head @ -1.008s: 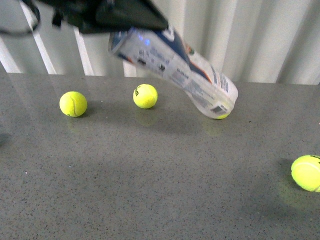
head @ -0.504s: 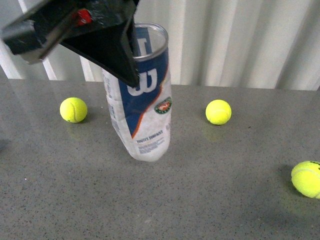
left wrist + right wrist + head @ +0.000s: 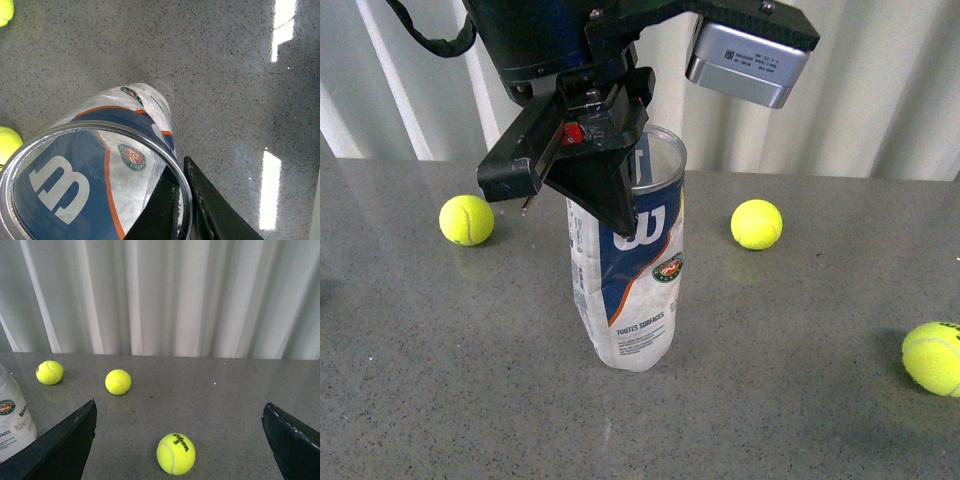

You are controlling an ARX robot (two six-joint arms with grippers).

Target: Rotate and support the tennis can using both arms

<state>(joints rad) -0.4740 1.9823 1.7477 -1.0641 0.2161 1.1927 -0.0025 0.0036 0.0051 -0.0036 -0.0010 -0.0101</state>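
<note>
Upright near the middle of a grey speckled tabletop (image 3: 800, 400), base down and metal-rimmed mouth open to the top: a clear, dented plastic tennis can (image 3: 632, 300) with a blue-and-white wrap. Shows a large white "W" on the blue band, a round green-and-orange emblem under it with lettering too small to read, and "TOUTES SURFACES" in small print near the base. On the sliver of can at the edge of the right wrist view, "Wilson" running vertically, beside the cut-off letters "FACES". Pinched at the rim by the black left gripper (image 3: 181, 210), clenched on the can wall with one finger inside the mouth and one outside, hiding part of the "W" from the front. Higher on that arm, a silver-grey box (image 3: 750, 50) with a white sticker, print illegible. Black right gripper (image 3: 180, 407) spread wide, grasping nothing, well apart from the can and out of sight in the front view. Near its fingers, a yellow tennis ball (image 3: 175, 454) stamped "Wilson" and "3". Three more yellow balls (image 3: 467, 220) (image 3: 757, 224) further back, one to either side of the can and one behind it, markings unreadable. Behind the table, a white pleated curtain (image 3: 165, 295).
</note>
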